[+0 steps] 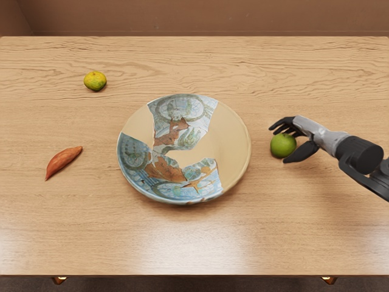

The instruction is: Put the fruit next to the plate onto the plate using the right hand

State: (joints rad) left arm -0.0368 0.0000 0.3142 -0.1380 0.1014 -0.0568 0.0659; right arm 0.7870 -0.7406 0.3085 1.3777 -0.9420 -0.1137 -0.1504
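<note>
A green apple (282, 145) lies on the wooden table just right of a large patterned plate (234, 146), a small gap between them. My right hand (293, 140) comes in from the right edge and sits around the apple's right side. Its dark fingers (282, 126) are spread above the fruit and its thumb reaches below it. The fingers are open and I cannot see a firm grasp. The left arm does not show.
A yellow-green citrus fruit (95, 80) sits at the far left of the table. An orange sweet potato (62, 161) lies left of the plate. The table's front edge (194, 275) runs along the bottom of the view.
</note>
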